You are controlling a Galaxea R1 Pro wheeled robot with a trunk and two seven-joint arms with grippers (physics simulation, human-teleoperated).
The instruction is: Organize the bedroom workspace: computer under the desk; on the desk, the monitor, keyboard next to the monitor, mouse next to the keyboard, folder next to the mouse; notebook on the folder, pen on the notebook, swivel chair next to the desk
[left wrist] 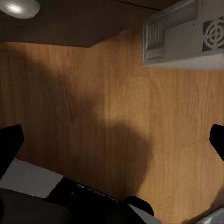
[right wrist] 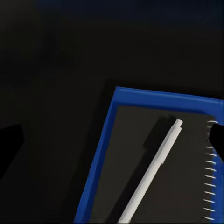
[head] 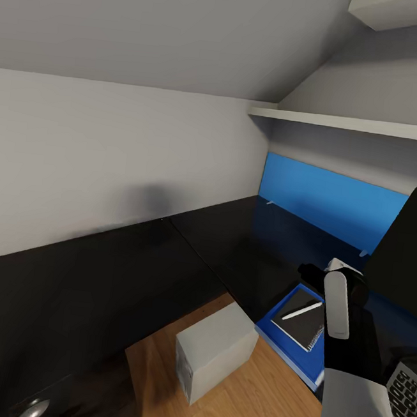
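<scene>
Blue folder (head: pixel 293 352) overhanging desk (head: pixel 164 262) edge

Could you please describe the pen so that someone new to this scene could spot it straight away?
Start at the glossy black L-shaped desk and follow its right-hand stretch to the bright blue folder near its front edge. A black spiral-bound notebook lies on the folder, and the pen rests diagonally across its cover. It is the slim white stick, the one pale thing on that dark cover.

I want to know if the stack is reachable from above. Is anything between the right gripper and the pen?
Nothing visible. The right wrist view looks straight down past its spread fingertips at the pen, which lies bare on the notebook over the folder.
</scene>
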